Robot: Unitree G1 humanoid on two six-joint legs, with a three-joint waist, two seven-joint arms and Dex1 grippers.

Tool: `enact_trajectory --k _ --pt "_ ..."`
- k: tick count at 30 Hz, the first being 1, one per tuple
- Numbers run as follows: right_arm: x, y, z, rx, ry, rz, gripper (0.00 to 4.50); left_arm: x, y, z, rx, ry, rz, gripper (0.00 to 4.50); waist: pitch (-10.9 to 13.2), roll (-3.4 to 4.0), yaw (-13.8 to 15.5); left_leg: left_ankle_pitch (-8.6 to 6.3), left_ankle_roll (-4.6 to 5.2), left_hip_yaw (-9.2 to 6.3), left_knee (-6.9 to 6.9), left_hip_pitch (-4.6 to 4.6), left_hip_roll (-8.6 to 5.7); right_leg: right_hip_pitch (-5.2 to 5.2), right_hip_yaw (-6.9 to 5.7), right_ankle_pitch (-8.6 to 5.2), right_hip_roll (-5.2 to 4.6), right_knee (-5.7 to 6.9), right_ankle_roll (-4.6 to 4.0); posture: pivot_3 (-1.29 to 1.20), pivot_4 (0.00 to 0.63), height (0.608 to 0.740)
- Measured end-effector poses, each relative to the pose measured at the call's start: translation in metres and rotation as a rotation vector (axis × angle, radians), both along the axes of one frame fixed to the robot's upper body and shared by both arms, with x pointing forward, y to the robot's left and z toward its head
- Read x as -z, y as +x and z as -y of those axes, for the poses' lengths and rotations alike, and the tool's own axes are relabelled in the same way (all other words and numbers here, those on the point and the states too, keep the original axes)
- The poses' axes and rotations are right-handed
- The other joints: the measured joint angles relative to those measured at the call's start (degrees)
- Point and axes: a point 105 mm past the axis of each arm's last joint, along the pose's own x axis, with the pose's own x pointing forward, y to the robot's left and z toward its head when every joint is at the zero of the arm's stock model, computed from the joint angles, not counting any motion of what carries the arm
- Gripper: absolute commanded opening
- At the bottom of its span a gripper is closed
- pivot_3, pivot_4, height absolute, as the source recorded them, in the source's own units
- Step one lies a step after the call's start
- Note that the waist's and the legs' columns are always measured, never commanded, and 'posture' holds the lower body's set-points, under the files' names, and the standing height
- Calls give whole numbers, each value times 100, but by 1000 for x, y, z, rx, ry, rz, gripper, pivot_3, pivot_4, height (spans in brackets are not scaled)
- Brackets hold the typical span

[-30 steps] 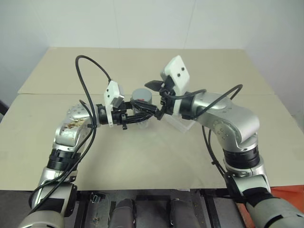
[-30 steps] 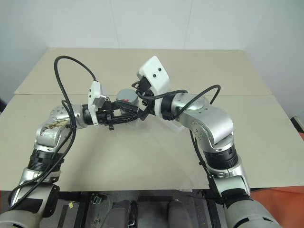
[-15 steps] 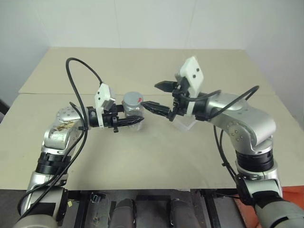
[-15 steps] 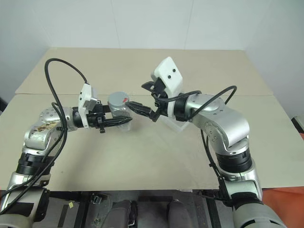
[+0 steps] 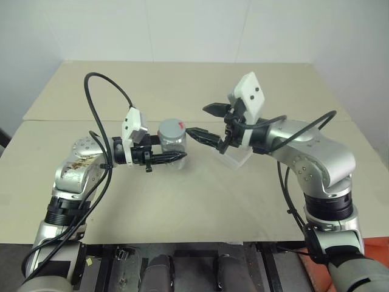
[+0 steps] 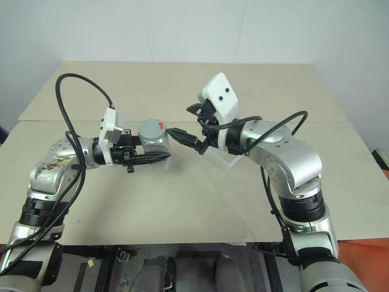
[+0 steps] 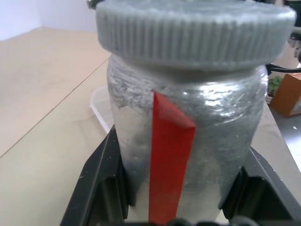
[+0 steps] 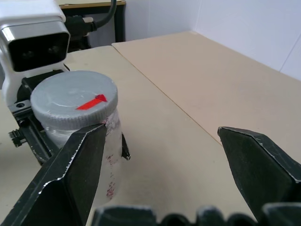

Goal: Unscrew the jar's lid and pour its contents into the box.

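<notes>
My left gripper (image 5: 176, 149) is shut on the jar (image 5: 172, 141), a silvery-grey cylinder with a red stripe (image 7: 169, 160), and holds it upright above the table. The grey ribbed lid (image 5: 172, 126) sits on the jar and has a red mark on top (image 8: 91, 102). My right gripper (image 5: 197, 120) stands open just right of the lid, level with it and apart from it. One of its fingers (image 8: 70, 174) is beside the jar. The clear box (image 5: 238, 159) lies on the table under my right wrist. The contents are hidden inside the jar.
The beige table (image 5: 182, 207) has a seam running across it behind the arms, and a second board (image 5: 182, 79) reaches back to the white wall. Black cables loop over both arms. An orange object (image 5: 371, 249) sits beyond the table's near right corner.
My right gripper has drawn away to the right from around the lid and stays open. The left gripper and the jar shifted a little to the left. The lid is still on.
</notes>
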Motion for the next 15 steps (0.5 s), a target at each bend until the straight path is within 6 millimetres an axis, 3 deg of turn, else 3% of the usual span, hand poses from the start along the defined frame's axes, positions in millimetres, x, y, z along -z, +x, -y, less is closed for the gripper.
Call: enact_trajectory --k 9,15 --pt "-5 2 22 26 -41 14 4463 9 17 -7 -93 -11 -26 2002 0 0 12 0 0 1 0 0 -1 2 -1 0 0 -6 0 0 150 740" --pt "-12 -10 11 -52 3 23 4463 5 32 4 -143 -55 -1 2002 0 0 0 0 0 -2 0 0 -1 1 1 0 0 -2 0 0 150 740"
